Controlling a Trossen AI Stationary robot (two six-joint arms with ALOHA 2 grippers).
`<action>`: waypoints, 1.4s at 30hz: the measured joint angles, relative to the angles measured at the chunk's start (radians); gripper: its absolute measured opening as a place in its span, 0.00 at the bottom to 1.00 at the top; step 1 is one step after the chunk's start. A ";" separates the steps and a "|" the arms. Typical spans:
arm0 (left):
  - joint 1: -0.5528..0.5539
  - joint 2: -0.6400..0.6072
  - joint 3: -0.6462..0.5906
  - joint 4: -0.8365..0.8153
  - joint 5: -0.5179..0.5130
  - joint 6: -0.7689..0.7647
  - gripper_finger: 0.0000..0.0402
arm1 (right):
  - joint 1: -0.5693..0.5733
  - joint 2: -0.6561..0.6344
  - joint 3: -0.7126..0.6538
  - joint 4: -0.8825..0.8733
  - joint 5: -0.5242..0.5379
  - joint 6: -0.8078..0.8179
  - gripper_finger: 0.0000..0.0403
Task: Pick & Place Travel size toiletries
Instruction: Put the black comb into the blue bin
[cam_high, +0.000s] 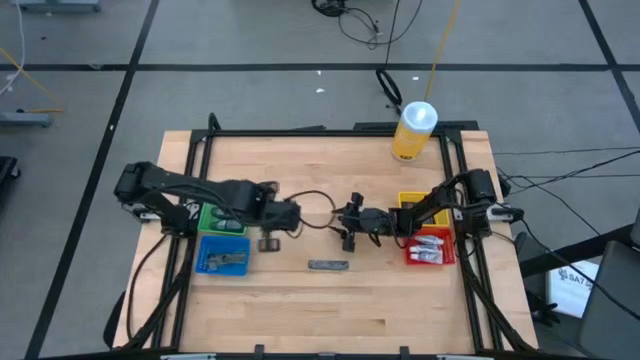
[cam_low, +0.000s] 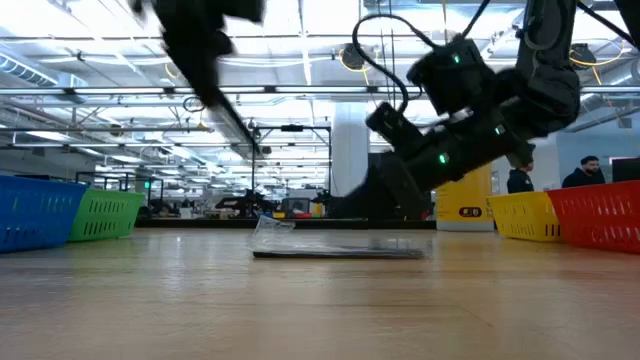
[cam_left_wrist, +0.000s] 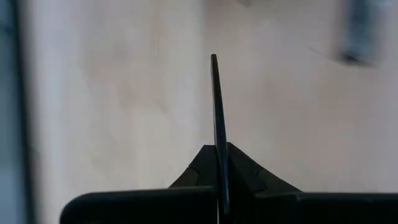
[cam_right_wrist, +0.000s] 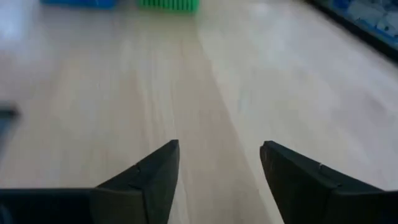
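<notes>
Dark flat packet (cam_left_wrist: 216, 118) pinched edge-on in my left fingers (cam_high: 268, 241) mid-frame, right fingers (cam_right_wrist: 219, 174) spread wide over bare worktop (cam_high: 330, 310), grey stick (cam_high: 328, 265) lying below centre, blue bin (cam_high: 222, 254) lower left.

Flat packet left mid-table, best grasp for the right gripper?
Come straight down on the dark flat packet and pinch across its narrow width at mid-length. It lies flat, long axis left-right, nothing beside it. The right gripper is open; the left gripper already holds a thin packet edge-on.
</notes>
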 joint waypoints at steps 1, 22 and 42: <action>-0.007 0.000 0.056 -0.104 0.068 -0.062 0.01 | 0.001 0.008 -0.010 0.016 0.000 -0.003 0.55; -0.293 -0.434 -0.225 -0.382 0.475 -1.098 0.03 | 0.044 0.024 -0.164 0.191 -0.031 0.091 0.56; -0.382 -0.723 -0.741 0.095 0.330 -1.312 0.29 | 0.031 0.024 -0.164 0.231 -0.028 0.062 0.56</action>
